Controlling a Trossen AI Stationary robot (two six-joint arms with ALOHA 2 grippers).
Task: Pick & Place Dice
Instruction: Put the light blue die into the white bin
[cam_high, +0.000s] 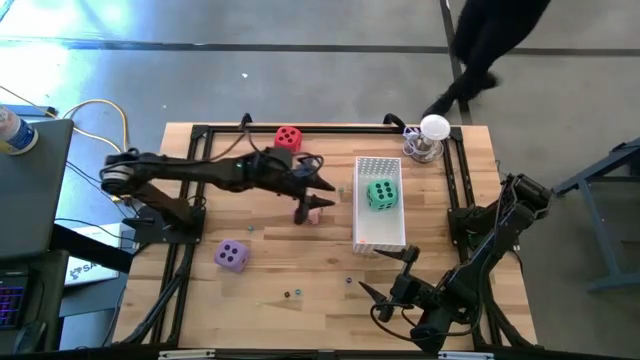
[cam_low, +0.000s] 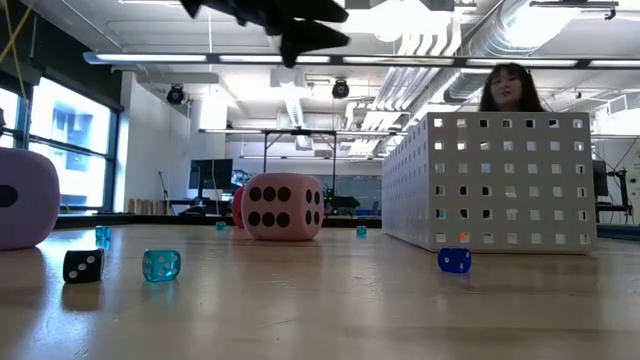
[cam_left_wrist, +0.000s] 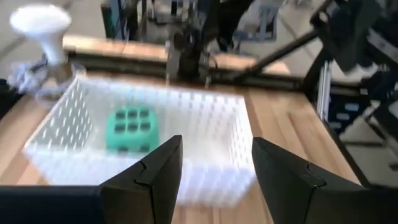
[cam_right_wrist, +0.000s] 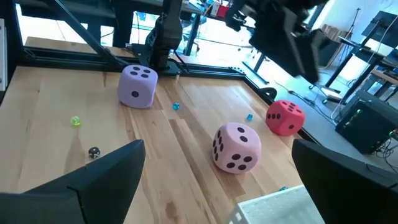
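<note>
Wooden tabletop (cam_high: 300, 270) is seen carrying four soft dice and a white perforated basket (cam_high: 379, 237). Green die (cam_high: 382, 194) is found inside the basket, toward its far end; the basket is placed right of the table's centre, lengthwise from far to near. Red die (cam_high: 288, 137) is located at the far edge, near the middle. Pink die (cam_right_wrist: 236, 147) is set near the tabletop's centre, mostly hidden under the left gripper in the high view, and is seen resting on the wood in the low view with nothing touching it. Purple die (cam_high: 232, 256) is placed toward the near-left part of the tabletop, well apart from the others. Left gripper (cam_high: 322, 194) is held above the pink die, between the red die and the basket; its jaws are parted and nothing is grasped, as shown in the left wrist view, where the basket and green die are seen ahead between the fingers (cam_left_wrist: 155, 171). Right gripper (cam_high: 385, 275) is positioned near the near-right corner, just beside the basket's near end, jaws spread wide and empty. Small dice (cam_high: 292, 294) are scattered near the near edge. A white-topped object (cam_high: 433, 133) is seen at the far-right corner. A person (cam_low: 508, 90) is seen beyond the basket in the low view.
</note>
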